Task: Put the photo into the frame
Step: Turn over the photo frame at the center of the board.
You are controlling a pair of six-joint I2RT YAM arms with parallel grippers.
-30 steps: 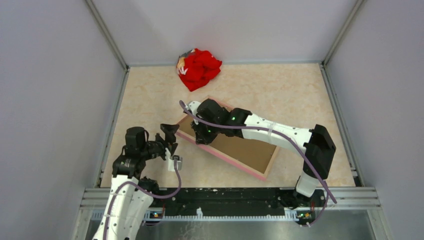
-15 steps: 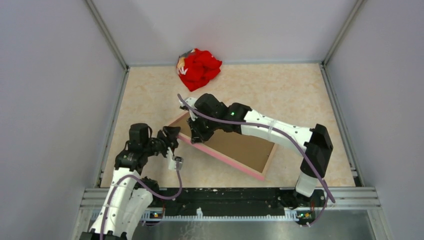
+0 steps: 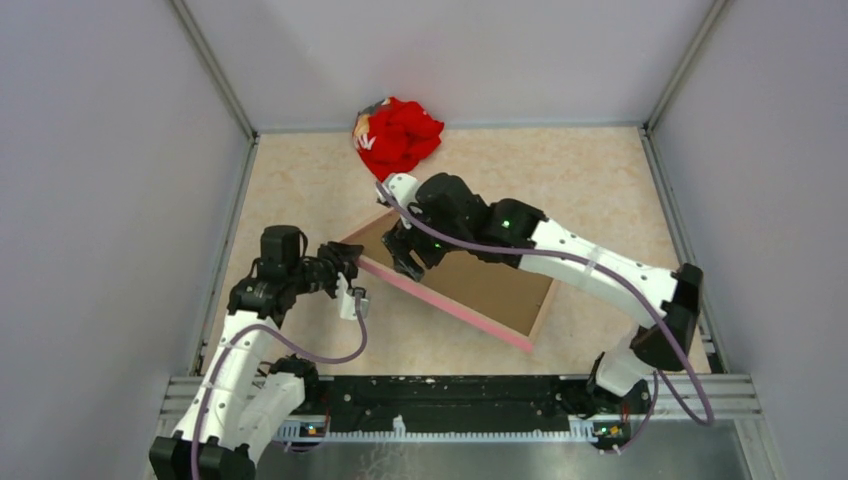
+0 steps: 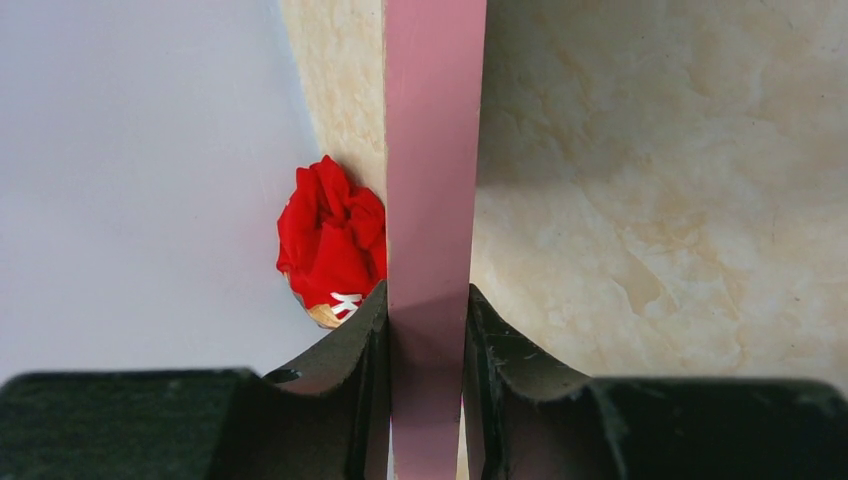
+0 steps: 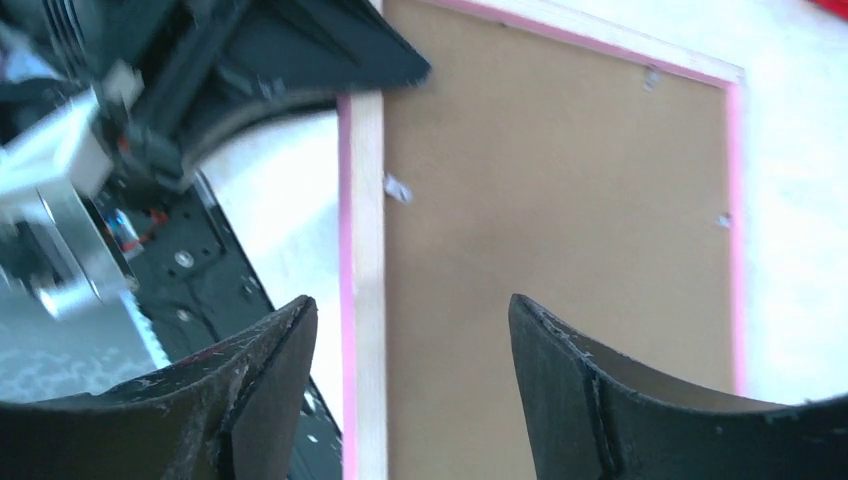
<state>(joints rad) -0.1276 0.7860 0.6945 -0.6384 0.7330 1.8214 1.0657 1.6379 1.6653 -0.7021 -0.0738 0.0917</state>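
Frame (image 4: 435, 150) edge, clamped in left gripper (image 4: 428, 305), shows plainly only wrist-side; right gripper (image 5: 410, 315) hangs open above.

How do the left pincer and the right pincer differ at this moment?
The left pincer clamps the pink edge of the frame; the right pincer holds nothing. The left pincer's jaws stand narrow, the right pincer's wide apart above the hardboard backing. Both are black.
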